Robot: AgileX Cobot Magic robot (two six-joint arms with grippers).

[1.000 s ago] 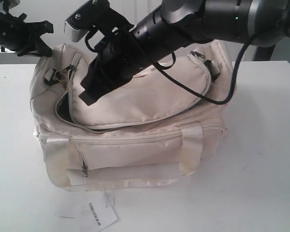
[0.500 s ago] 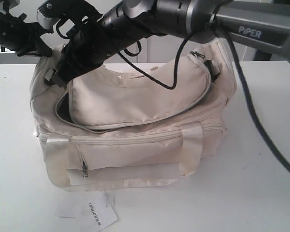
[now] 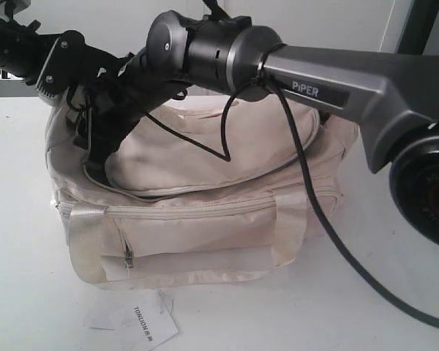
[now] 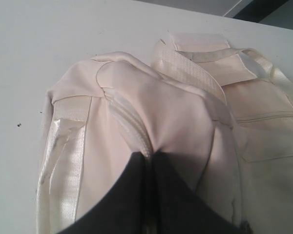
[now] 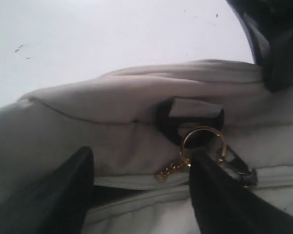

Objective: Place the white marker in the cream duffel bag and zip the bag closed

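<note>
R gripper (image 5: 140, 161) spread wide by gold ring (image 5: 203, 141) (nothing held); L gripper (image 4: 149, 161) pinches cream duffel bag (image 4: 180, 107).

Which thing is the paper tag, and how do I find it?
Find the big cream bag on the white table. The tag lies flat on the table by the bag's front left corner. It's the only small paper with black letters.

I see the cream duffel bag (image 3: 205, 227) in soft matt cloth, its handles (image 3: 84, 241) glossy satin webbing; zip ring (image 5: 203, 127) shiny gold metal; tag (image 3: 143, 322) paper; bench (image 3: 278, 314) smooth matt white.
</note>
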